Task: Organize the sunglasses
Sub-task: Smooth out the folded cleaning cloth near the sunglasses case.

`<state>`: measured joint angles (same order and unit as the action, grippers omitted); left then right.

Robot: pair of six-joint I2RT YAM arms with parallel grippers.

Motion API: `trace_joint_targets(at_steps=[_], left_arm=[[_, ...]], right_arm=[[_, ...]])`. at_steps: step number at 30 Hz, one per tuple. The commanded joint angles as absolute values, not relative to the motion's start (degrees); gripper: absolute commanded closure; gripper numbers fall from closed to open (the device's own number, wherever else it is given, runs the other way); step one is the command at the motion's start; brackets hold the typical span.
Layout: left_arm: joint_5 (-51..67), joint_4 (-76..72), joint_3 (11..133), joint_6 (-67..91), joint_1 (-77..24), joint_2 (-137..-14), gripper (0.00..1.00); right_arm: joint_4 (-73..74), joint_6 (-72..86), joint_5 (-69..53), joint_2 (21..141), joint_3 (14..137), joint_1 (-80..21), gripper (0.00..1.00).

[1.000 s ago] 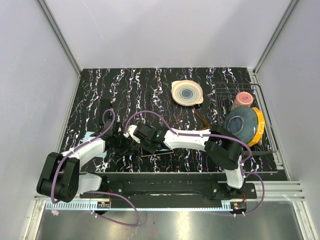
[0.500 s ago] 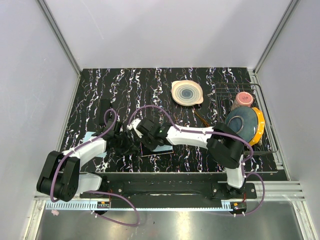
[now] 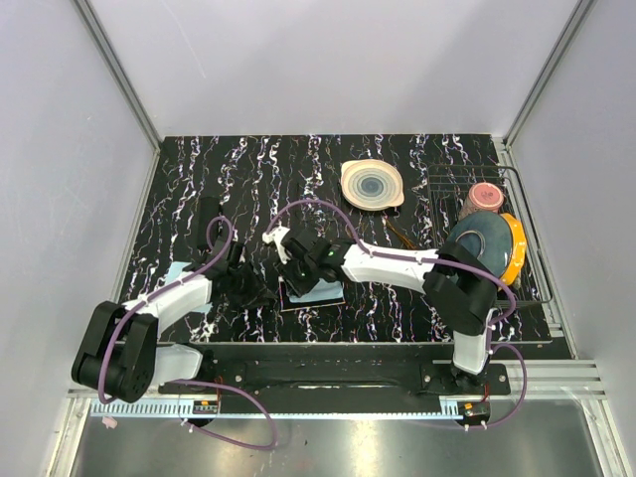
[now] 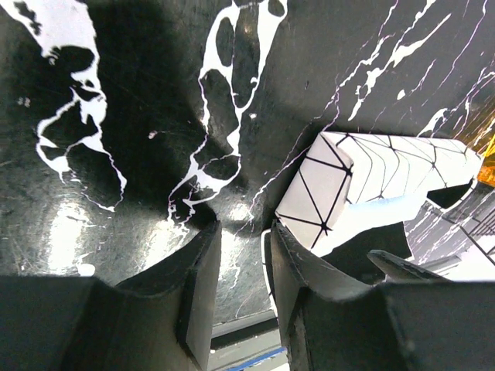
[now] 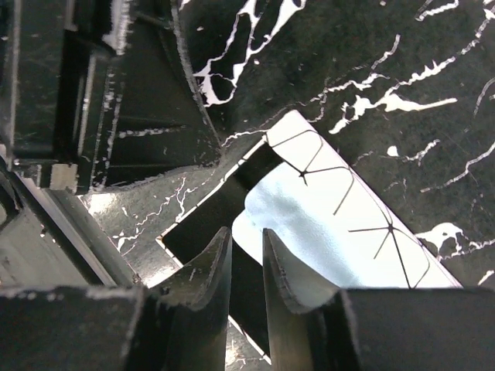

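The sunglasses (image 3: 399,235) lie on the table right of centre, thin and amber; an amber sliver (image 4: 488,151) shows at the edge of the left wrist view. A white box (image 5: 363,224) with black lines (image 4: 371,171) rests beside a pale blue sheet (image 3: 318,291) on a flat black case (image 5: 205,224). My right gripper (image 3: 290,264) hovers just over that sheet and case, its jaws slightly apart and empty (image 5: 247,255). My left gripper (image 3: 254,287) sits low on the table left of the box, open with only tabletop between its fingers (image 4: 241,263).
A beige plate (image 3: 373,185) with blue rings sits at the back. A wire rack (image 3: 532,260) at the right holds a pink cup (image 3: 486,196), a blue plate (image 3: 481,248) and an orange bowl (image 3: 515,248). A small black object (image 3: 207,215) lies at far left.
My right gripper has gone from shut to slightly open and drifted right and back, uncovering the pale blue sheet. The left gripper has held still.
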<state>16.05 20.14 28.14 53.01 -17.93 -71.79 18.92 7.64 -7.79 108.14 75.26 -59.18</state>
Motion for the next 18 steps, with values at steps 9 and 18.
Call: trace_joint_targets(at_steps=[9,18], left_arm=[[9.58,20.39,28.04,53.0,-18.37,-71.28,0.64],[10.81,17.58,28.21,54.14,-19.16,-75.41,0.64]], right_arm=[[14.33,13.27,-2.73,106.52,73.21,-57.83,0.96],[7.13,13.44,-0.44,110.56,71.99,-57.83,1.0]])
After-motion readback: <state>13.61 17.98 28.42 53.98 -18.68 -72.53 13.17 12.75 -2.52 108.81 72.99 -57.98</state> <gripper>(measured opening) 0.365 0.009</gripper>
